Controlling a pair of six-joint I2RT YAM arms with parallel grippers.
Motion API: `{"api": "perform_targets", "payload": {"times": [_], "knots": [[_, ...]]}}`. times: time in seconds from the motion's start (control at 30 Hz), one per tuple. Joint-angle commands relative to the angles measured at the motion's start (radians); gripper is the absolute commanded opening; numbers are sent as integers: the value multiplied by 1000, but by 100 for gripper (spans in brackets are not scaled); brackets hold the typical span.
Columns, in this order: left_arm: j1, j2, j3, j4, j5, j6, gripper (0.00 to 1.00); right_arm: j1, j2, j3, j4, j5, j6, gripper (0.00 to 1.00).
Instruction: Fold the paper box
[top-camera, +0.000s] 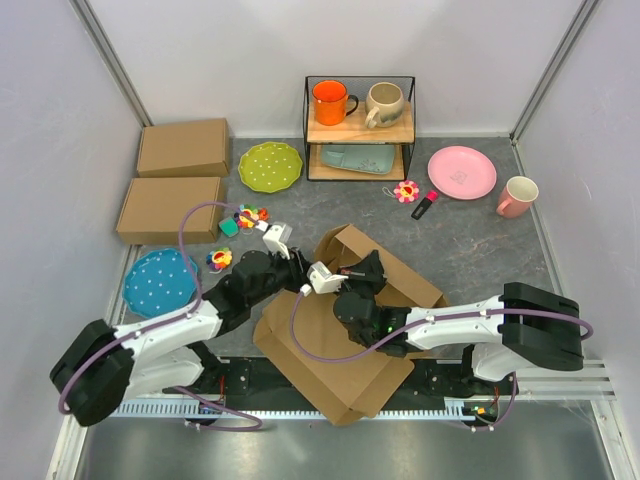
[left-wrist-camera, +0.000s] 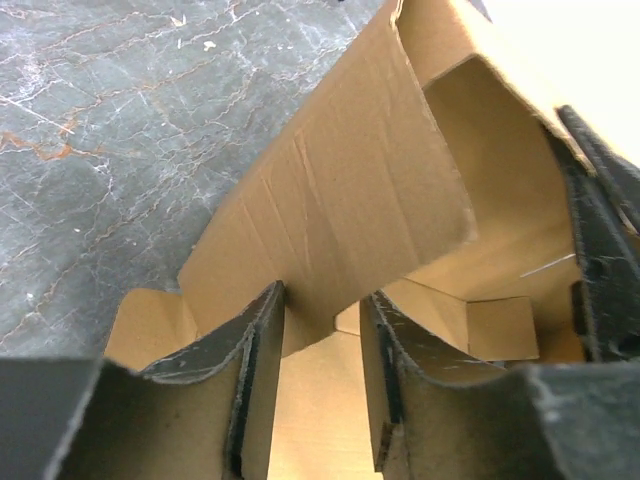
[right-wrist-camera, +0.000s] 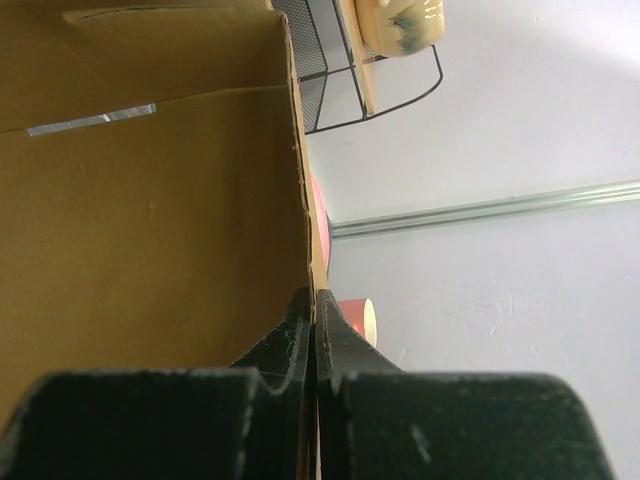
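- Grey marbled worktop (top-camera: 480, 250) fills the floor of a booth with plain white walls on the left, far and right sides.
- The paper box (top-camera: 340, 350), brown cardboard and only partly folded, lies at the near centre of the worktop between the two arms. One flat panel reaches toward the near edge, and the raised walls stand on its far right part.
- The left gripper (left-wrist-camera: 322, 295) sits at the box's far left side. Its fingers (left-wrist-camera: 250, 340) stand partly apart, and the lower edge of a raised flap dips between them without being pinched.
- The right gripper (right-wrist-camera: 313, 300) is closed tight on the top edge of an upright box wall, with the thin cardboard clamped between its two fingers.
- In the right wrist view, a strip of clear tape shows on the inner face of the box.
- Two ready-made boxes (top-camera: 183, 147) lie at the far left, one just nearer than the other, well apart from the arms.
- A green dotted plate (top-camera: 270, 166) lies to their right, and a blue dotted plate (top-camera: 160, 283) lies nearer, beside the left arm.
- A wire shelf (top-camera: 360, 135) stands against the far wall. It holds an orange mug (top-camera: 330, 102) and a beige mug (top-camera: 384, 104) on top and a teal tray (top-camera: 360, 158) below.
- A pink plate (top-camera: 461, 172) and a pink mug (top-camera: 517, 197) sit at the far right.
- Small flower-shaped toys (top-camera: 406, 191) lie scattered on the worktop beyond the box.
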Motion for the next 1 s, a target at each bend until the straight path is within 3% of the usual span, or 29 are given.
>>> {"api": "perform_targets", "payload": {"times": [0.0,0.33,0.43,0.53,0.6,0.67,0.77,0.97], "knots": [[-2,-127,8,-122,-22,51,46,6,21,-26,-52,-72,89,0],[-2,-388,-5,-347,-168,60,46,6,22,-21,-47,-75,90,0],[-2,-480,-24,-395,-288,16,45,8,21,-21,-52,-76,95,0],[0,-517,-70,-314,-401,-16,47,8,16,-20,-58,-76,99,0],[6,-480,-87,-236,-437,-26,51,8,11,-18,-67,-79,102,0],[36,-337,-34,-185,-415,-26,51,6,10,-16,-73,-79,104,0],[81,-116,82,-146,-290,-20,49,8,10,-12,-92,-82,118,0],[93,128,192,-53,-144,-27,47,6,13,-6,-113,-81,139,0]]}}
